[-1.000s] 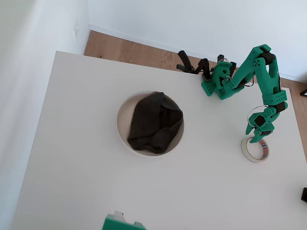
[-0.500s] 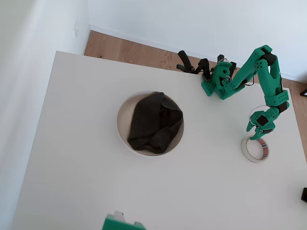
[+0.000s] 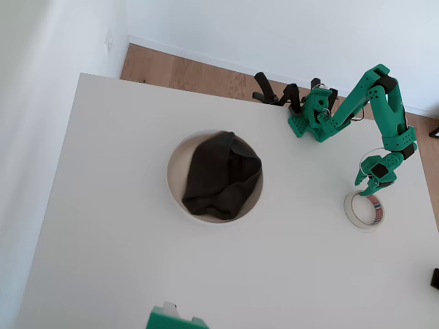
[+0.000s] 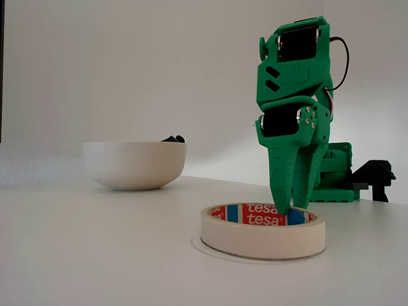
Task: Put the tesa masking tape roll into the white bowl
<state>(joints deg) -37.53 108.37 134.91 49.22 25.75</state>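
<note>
- Green plastic gripper (image 4: 290, 207) pokes one finger down into the tape's core, fingers nearly together, gripping nothing; it's drifted a bit since earlier.
- Round white bowl (image 3: 177, 194) holds a crumpled dark cloth (image 3: 221, 176).
- Flat tesa masking tape roll (image 3: 363, 210) lies on the table (image 3: 123, 260), well apart from the bowl.

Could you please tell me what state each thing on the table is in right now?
tesa masking tape roll: lying flat on the table, not lifted.
white bowl: upright, holding a dark grey cloth.
gripper: pointing down, fingers nearly together, one tip in the roll's hole, the other outside the ring.
</note>
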